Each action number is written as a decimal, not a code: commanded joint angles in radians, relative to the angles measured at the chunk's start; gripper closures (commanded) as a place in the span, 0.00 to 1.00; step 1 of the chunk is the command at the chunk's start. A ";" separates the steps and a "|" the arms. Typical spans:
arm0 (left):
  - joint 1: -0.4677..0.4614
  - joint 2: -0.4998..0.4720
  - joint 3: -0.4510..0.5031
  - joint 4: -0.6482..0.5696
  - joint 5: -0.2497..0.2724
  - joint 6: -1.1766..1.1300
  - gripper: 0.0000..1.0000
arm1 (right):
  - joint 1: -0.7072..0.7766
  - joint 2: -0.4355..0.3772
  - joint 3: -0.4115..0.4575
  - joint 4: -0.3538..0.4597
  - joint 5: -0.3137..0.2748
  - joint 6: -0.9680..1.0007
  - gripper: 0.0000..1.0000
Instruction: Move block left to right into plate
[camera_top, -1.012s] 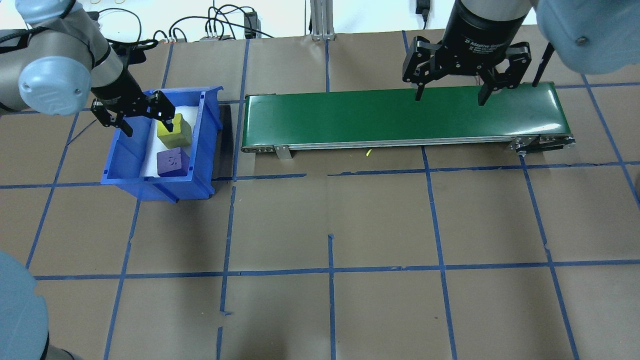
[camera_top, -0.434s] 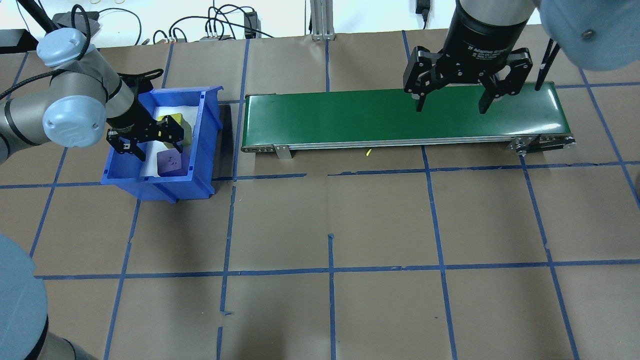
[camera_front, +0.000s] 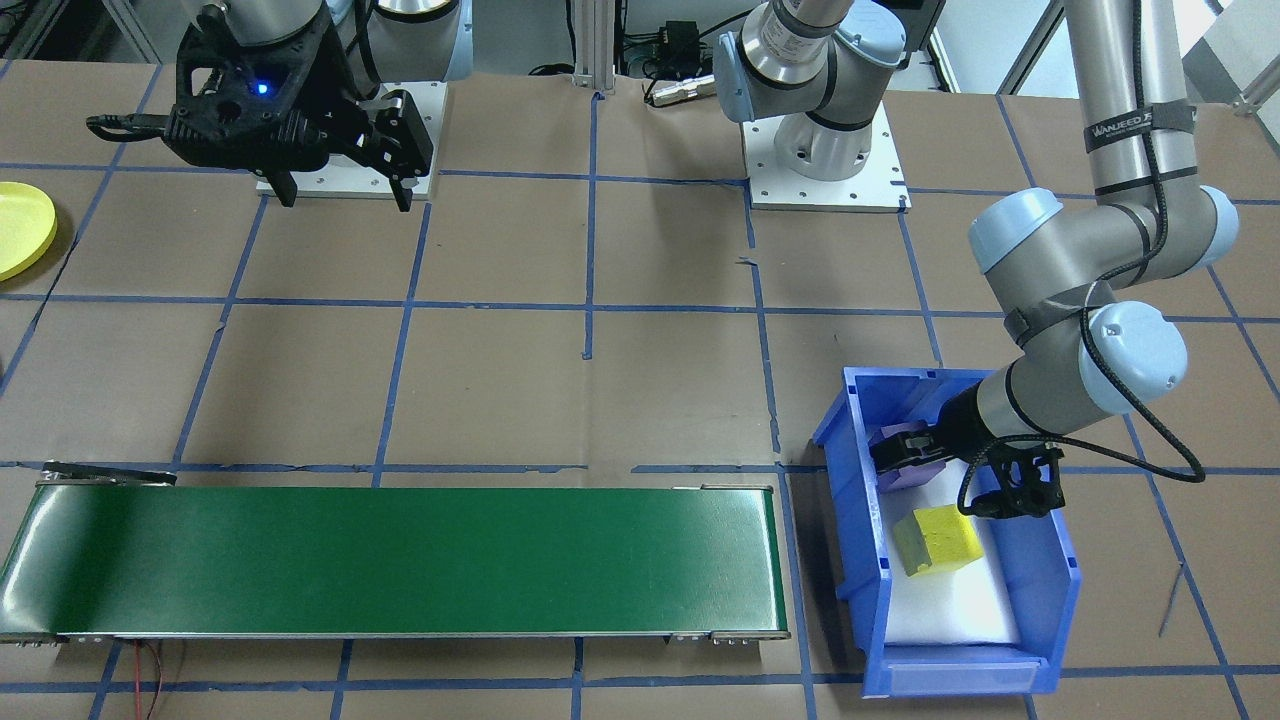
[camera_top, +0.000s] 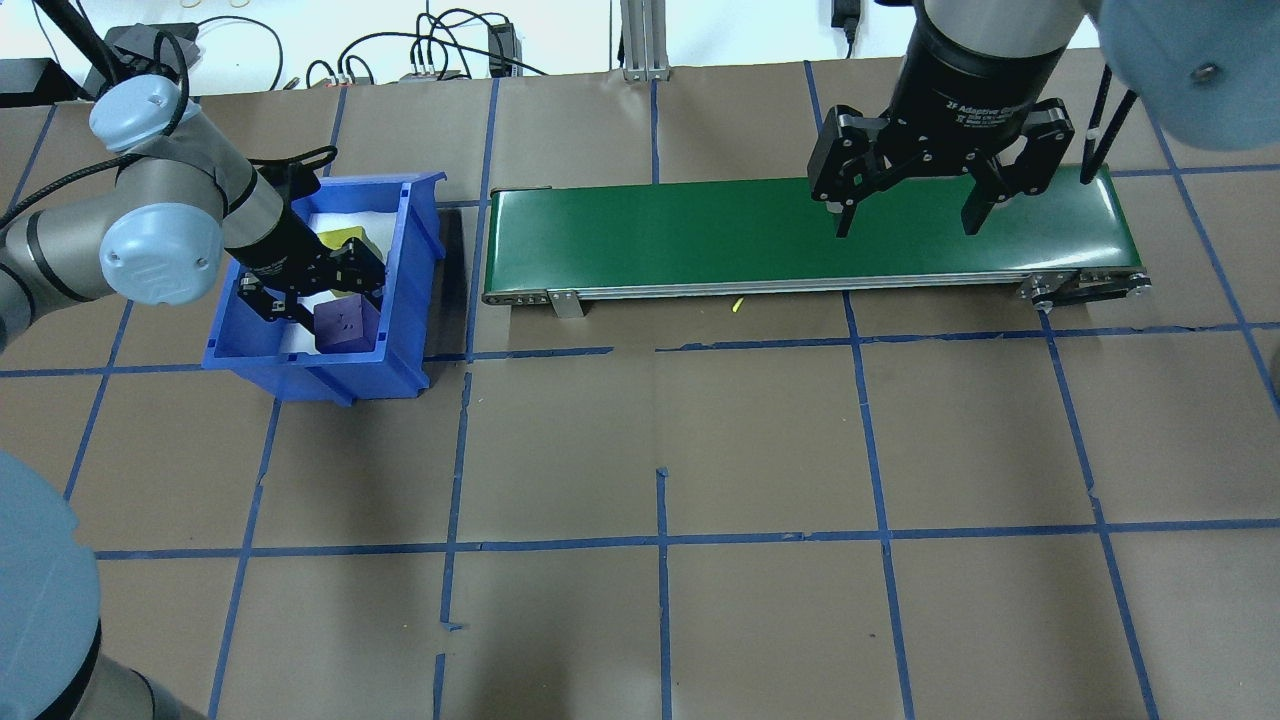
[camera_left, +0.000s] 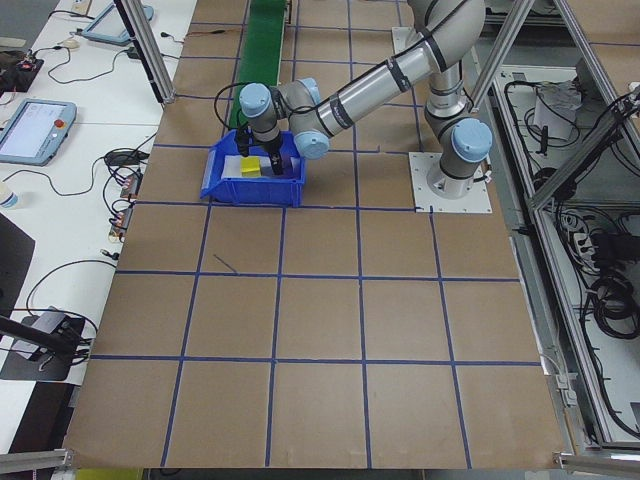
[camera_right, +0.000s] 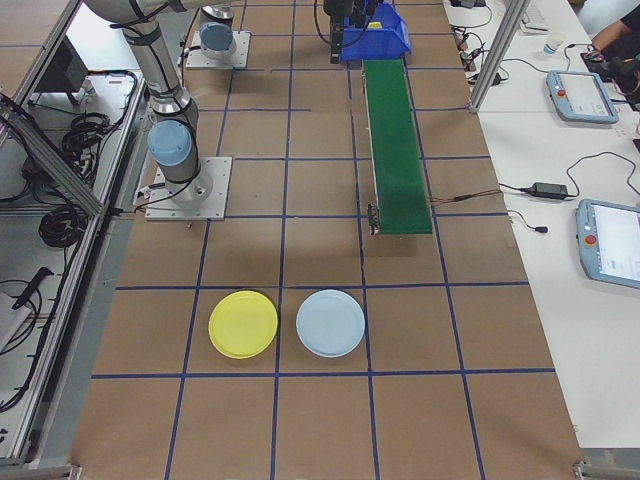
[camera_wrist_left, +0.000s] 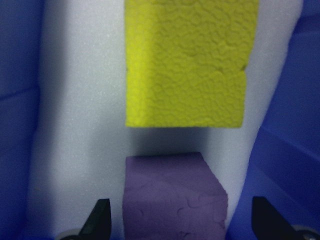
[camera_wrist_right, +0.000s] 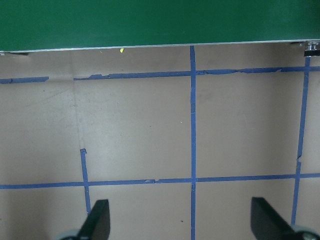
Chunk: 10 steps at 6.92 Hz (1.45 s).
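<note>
Blue bin (camera_top: 405, 300) on the brown-papered table (camera_top: 760, 450), holding a purple block (camera_top: 346, 325) and a yellow block (camera_top: 345, 240) on a white foam lining. The left gripper (camera_top: 318, 293) reaches down inside the bin with its jaws released and spread; in the left wrist view the purple block (camera_wrist_left: 175, 197) sits between the two fingertips (camera_wrist_left: 100, 220), with a gap on either side, and the yellow block (camera_wrist_left: 186, 62) lies just beyond it, past the jaws. In the front-facing view the purple block (camera_front: 925, 471) is mostly hidden under the left gripper (camera_front: 965, 480), and the yellow block (camera_front: 937, 540) rests tilted on the foam, just beside the jaws.

Green conveyor belt (camera_top: 800, 235), lying next to the bin along the far part of the table. The right gripper (camera_top: 908, 205) hangs above the bare table beside the belt, jaws released and wide apart, grasping nothing; its wrist camera looks past the fingertips (camera_wrist_right: 97, 220) onto bare paper crossed by blue tape lines (camera_wrist_right: 192, 125), with the belt edge (camera_wrist_right: 150, 22) at the top.

Yellow plate (camera_right: 243, 324), lying on the table well apart from both grippers, beyond the belt's end farthest from the bin, just beside a pale blue plate (camera_right: 331, 323). In the front-facing view only an edge of the yellow plate (camera_front: 22, 228) shows at the picture's border.
</note>
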 joint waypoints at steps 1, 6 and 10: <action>0.001 -0.005 0.001 -0.001 0.003 0.020 0.71 | 0.000 -0.002 0.004 -0.004 0.000 -0.003 0.00; -0.010 0.090 0.249 -0.284 0.111 0.002 0.88 | -0.013 0.008 0.004 -0.010 0.008 -0.011 0.00; -0.229 0.069 0.350 -0.268 0.101 -0.108 0.87 | -0.010 0.013 0.025 -0.020 -0.005 -0.019 0.00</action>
